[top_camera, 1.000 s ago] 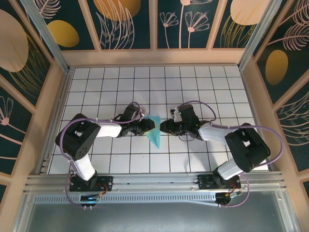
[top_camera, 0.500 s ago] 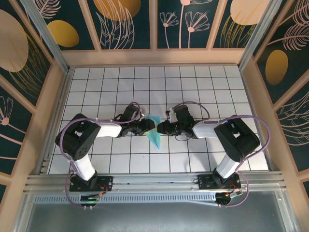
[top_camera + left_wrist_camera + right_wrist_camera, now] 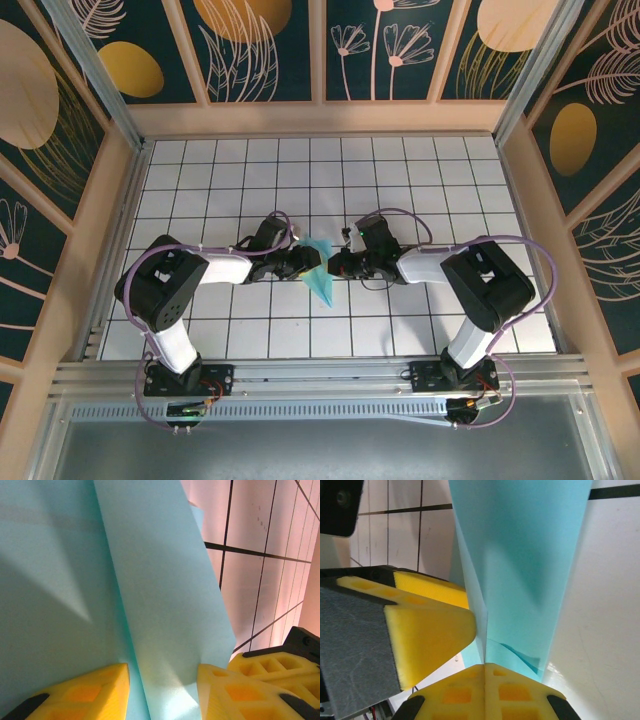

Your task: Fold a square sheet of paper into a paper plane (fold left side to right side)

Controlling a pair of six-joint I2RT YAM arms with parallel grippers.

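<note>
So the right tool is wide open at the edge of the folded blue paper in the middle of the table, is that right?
Not quite: the right tool is shut, not open. Its pads are pressed together on the edge of the folded blue paper, as the right wrist view shows. The paper does sit in the middle of the table.

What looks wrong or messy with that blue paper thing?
Nothing spilled or torn. The only oddity: beside the right claw, pinched shut on the paper plane, a small inner flap looks slightly crumpled.
</note>
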